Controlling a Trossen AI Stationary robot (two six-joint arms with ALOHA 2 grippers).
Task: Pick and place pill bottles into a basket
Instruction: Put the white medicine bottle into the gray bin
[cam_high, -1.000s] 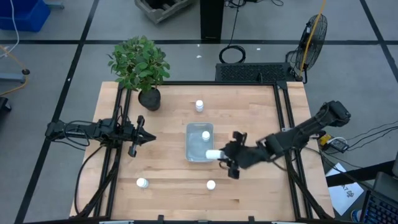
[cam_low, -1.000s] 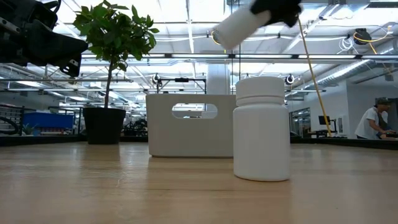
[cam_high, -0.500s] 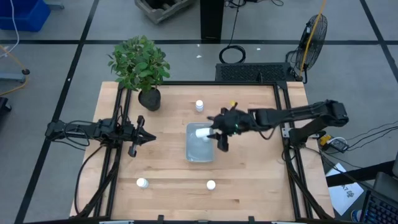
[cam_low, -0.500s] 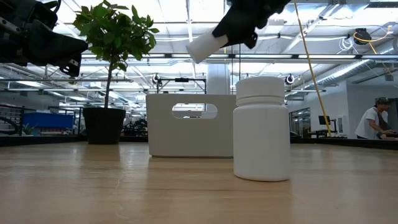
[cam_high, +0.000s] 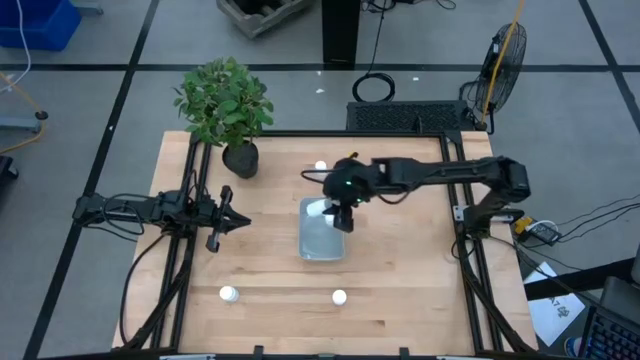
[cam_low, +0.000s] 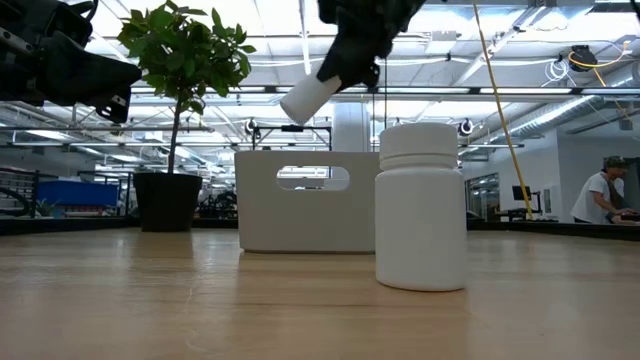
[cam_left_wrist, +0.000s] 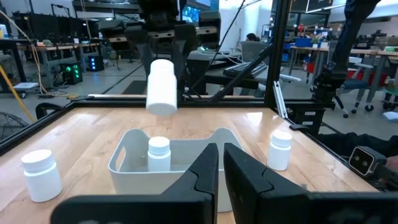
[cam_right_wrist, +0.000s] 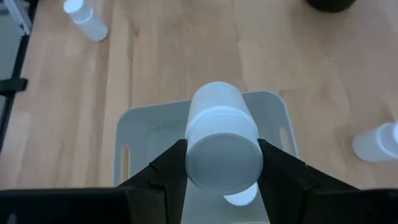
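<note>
My right gripper (cam_high: 338, 206) is shut on a white pill bottle (cam_high: 318, 208) and holds it in the air over the far part of the pale grey basket (cam_high: 322, 240). Another pill bottle (cam_left_wrist: 158, 153) stands upright inside the basket. Three more stand on the wooden table: one beyond the basket (cam_high: 320, 166), two near the front edge (cam_high: 229, 294) (cam_high: 339, 297). My left gripper (cam_high: 236, 219) hangs shut and level, left of the basket, touching nothing. My right gripper pinches the pill bottle by two opposite sides (cam_right_wrist: 186, 155) between its two fingers (cam_right_wrist: 166, 169), close to one end; which end, I cannot tell. The fingers slant down from the table's right. The bottle is lifted clear and tilted, its free end (cam_low: 296, 104) pointing down over the basket.
A potted plant (cam_high: 226, 110) in a black pot stands at the table's far left corner. Black frame rails (cam_high: 455, 200) run along the table's left and right sides. In the low view one bottle (cam_low: 420, 206) stands large in front of the basket (cam_low: 300, 215).
My right gripper has swung from the basket's near right corner toward the table's far edge and a little left, staying shut on the pill bottle. The bottle has travelled with it, clear of the table, and now hangs tilted over the basket's far part.
</note>
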